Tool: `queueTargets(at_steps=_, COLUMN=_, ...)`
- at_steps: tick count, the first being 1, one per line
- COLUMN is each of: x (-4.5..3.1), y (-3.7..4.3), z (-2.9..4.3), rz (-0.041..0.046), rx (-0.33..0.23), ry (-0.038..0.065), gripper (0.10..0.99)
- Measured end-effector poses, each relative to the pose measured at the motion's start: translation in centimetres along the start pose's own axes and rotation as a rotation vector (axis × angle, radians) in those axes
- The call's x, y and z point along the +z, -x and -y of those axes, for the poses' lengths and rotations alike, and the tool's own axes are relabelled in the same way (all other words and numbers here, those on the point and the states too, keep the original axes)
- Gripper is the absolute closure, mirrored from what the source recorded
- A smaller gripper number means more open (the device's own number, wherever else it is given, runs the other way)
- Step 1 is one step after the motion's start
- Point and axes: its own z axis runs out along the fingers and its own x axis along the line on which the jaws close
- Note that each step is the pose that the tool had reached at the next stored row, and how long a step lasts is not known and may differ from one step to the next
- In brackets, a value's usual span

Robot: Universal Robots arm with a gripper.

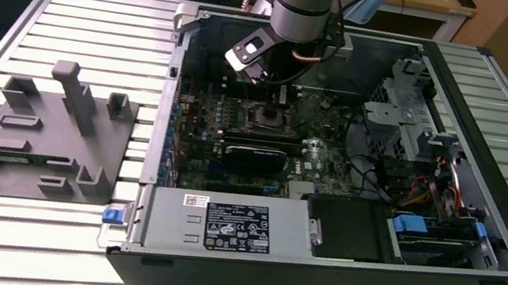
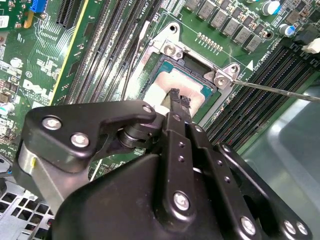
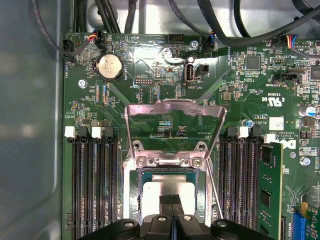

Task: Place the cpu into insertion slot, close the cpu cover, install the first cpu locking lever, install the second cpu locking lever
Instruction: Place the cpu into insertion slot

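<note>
Of the four steps, the first looks done. In the first wrist view the cpu point(image 3: 165, 192), a small flat square chip with a dull grey metal top, lies level inside the insertion slot point(image 2: 192, 61), the black-rimmed square socket framed in silvery metal. The cpu cover point(image 3: 172, 107), a thin silvery frame plate with a square window, is swung open on the far side of the socket, so closing it is left to do. To the right of the socket a thin steel locking lever point(image 3: 215, 192) stands free and unlatched. Neither lever appears installed.

The black two-fingered gripper point(image 3: 171, 199) hangs directly over the chip with its fingers pressed together, holding nothing. Whether the tips touch the metal top or stop just above it cannot be told.

In the exterior view, a grey moulded plastic fixture point(image 1: 49, 131) sits on the slatted metal table point(image 1: 4, 31) at the left, well apart from the open black computer case point(image 1: 313, 284). Long black memory slots point(image 3: 92, 190) flank the socket on both sides, with a silvery drive cage point(image 1: 405, 106) and bundled cables point(image 1: 421, 194) further right. As things stand, the fingers themselves lie in the cover's closing path.
</note>
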Motion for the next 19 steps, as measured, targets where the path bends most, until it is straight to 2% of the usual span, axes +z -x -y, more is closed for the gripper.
queueTargets(at_steps=1, x=-0.01, y=0.0, z=0.02, rz=0.0002, rx=0.0, ry=0.002, gripper=0.98)
queueTargets(at_steps=4, x=0.02, y=0.0, z=0.23, rz=0.0, rx=0.001, ry=0.026, gripper=0.98)
queueTargets(at_steps=5, x=0.03, y=0.0, z=0.26, rz=-0.0002, rx=0.001, ry=0.028, gripper=0.98)
queueTargets(at_steps=19, x=0.64, y=0.0, z=0.31, rz=0.0007, rx=0.001, ry=0.028, gripper=0.98)
